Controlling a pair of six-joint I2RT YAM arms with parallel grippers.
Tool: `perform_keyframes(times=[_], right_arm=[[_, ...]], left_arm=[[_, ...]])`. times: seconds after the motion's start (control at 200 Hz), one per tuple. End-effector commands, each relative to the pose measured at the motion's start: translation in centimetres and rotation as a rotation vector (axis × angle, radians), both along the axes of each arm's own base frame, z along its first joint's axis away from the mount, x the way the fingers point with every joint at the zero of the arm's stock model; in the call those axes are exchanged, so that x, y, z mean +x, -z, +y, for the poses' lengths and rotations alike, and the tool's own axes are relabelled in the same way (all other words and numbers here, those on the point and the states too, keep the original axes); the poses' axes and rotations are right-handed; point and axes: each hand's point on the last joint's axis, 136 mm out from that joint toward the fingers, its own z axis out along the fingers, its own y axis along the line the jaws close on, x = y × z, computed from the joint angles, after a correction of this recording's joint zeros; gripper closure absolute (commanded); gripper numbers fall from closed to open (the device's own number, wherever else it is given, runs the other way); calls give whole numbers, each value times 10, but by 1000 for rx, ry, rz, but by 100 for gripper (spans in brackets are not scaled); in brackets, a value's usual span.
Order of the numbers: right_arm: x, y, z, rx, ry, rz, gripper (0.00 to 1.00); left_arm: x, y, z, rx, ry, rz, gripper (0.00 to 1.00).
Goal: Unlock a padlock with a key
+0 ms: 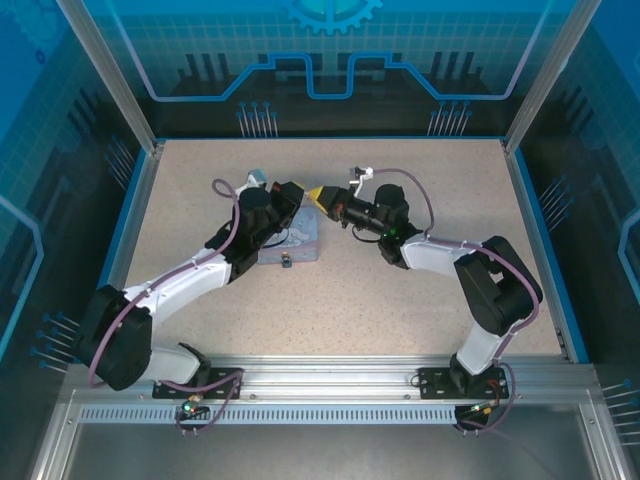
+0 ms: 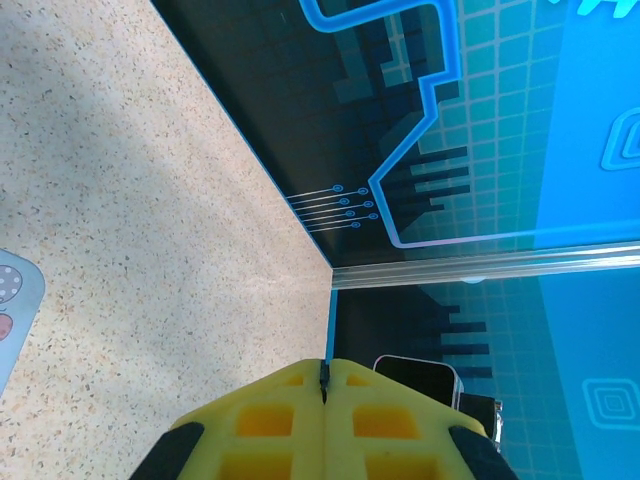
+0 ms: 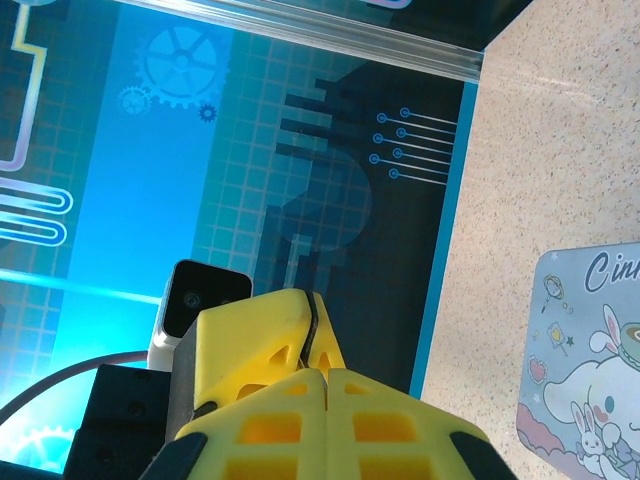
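My left gripper (image 2: pixel 325 368) has its yellow fingers pressed together, with a thin dark sliver, the key (image 2: pixel 323 377), nipped in the seam at the tips. The right gripper (image 3: pixel 327 378) is also closed and its tips meet the left's fingers. I cannot tell whether it grips anything. The padlock (image 1: pixel 286 261) sits at the near edge of the tin (image 1: pixel 305 240) — apart from both grippers, on the side toward the arm bases.
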Motion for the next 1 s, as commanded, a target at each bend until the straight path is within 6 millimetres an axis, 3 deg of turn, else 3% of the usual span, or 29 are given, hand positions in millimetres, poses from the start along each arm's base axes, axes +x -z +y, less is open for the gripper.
perform_keyframes(times=[0.0, 0.26, 0.445, 0.51, 0.53, 0.65, 0.995], right_arm=[[3, 5, -5, -12, 22, 6, 100], [3, 6, -3, -15, 12, 10, 100], [0, 9, -9, -27, 14, 17, 100], [0, 4, -14, -27, 21, 8, 100], [-4, 13, -17, -39, 21, 27, 100], [-10, 16, -28, -56, 24, 30, 100], [-43, 26, -60, -186, 9, 16, 100]], left_arm=[[-8, -13, -2, -9, 8, -46, 100], [-8, -10, -2, -4, 7, -38, 100], [-7, -16, 6, 26, -4, -38, 37], [-9, -19, 14, 44, -14, -36, 24], [-10, -19, 17, 53, -17, -32, 21], [-15, -19, 33, 112, -20, 8, 3], [-34, 20, 62, 401, 92, 153, 1]])
